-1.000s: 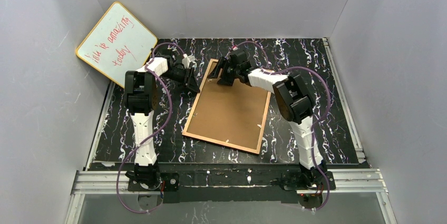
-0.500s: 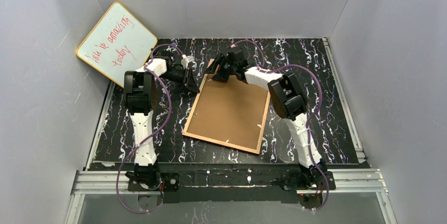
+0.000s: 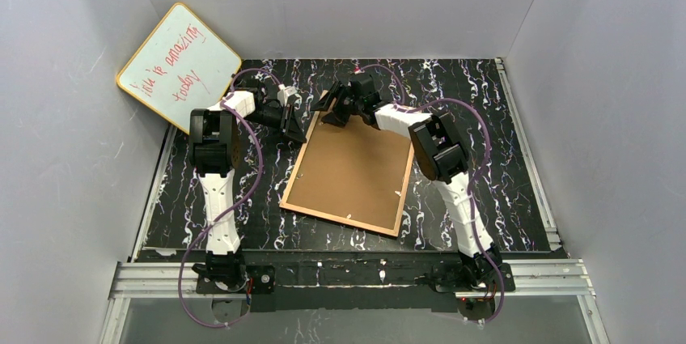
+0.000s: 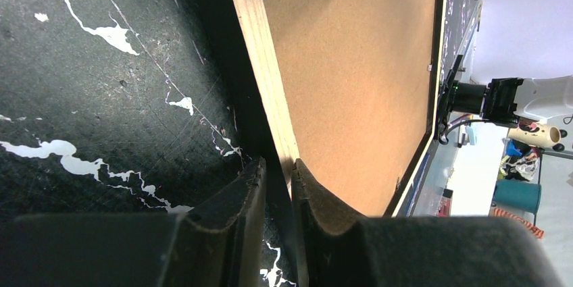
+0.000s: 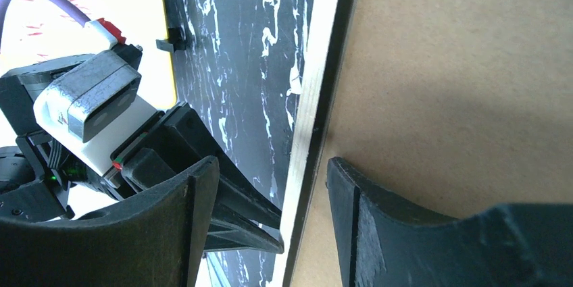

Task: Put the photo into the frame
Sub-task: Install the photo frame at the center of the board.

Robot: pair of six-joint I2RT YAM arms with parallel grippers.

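Picture frame [image 3: 292,178], large, thin and rectangular, lay face down mid-picture in the top view. Its light wood back rim faced up, with a brown hardboard backing panel [image 3: 352,167] seated in it. No paper photo showed in any view; whether it sat beneath the panel could not be told. Left fingers [image 4: 240,199] were pinched almost together on the left rim, nearly halfway down from its upper left corner, probably to steady or lift that edge. Right fingers [image 5: 182,219] stood wide apart astride the same corner, holding nothing, above the black white-veined tabletop [image 3: 485,117].

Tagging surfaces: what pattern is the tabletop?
The tabletop is black with white marble-like streaks, clearest in the top external view.
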